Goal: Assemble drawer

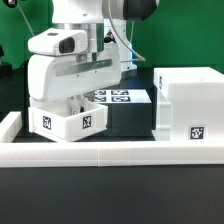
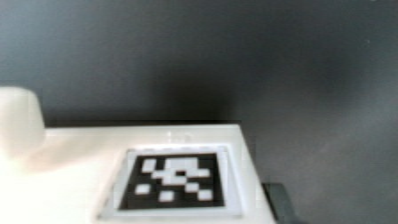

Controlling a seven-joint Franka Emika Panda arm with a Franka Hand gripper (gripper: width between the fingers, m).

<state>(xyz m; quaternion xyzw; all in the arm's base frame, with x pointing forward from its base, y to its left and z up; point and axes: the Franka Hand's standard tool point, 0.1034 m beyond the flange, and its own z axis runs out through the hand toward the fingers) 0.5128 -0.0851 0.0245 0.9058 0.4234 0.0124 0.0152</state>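
Observation:
A small white drawer tray (image 1: 68, 122) with square tags on its faces sits at the exterior view's left, just behind the border wall. My gripper (image 1: 82, 106) reaches down into it from above and appears shut on its wall. In the wrist view the tray's white tagged face (image 2: 178, 180) fills the lower part, with a rounded knob (image 2: 18, 125) at one edge. One dark fingertip (image 2: 279, 203) lies against the face's side; the other finger is hidden. The tall boxy housing (image 1: 190, 105) stands at the exterior view's right. A second tray is not in view.
The long low white border wall (image 1: 110, 152) runs across the front and up the left side. The marker board (image 1: 120, 97) lies flat behind the tray, between it and the housing. Dark table surface shows beyond the tray in the wrist view (image 2: 214, 60).

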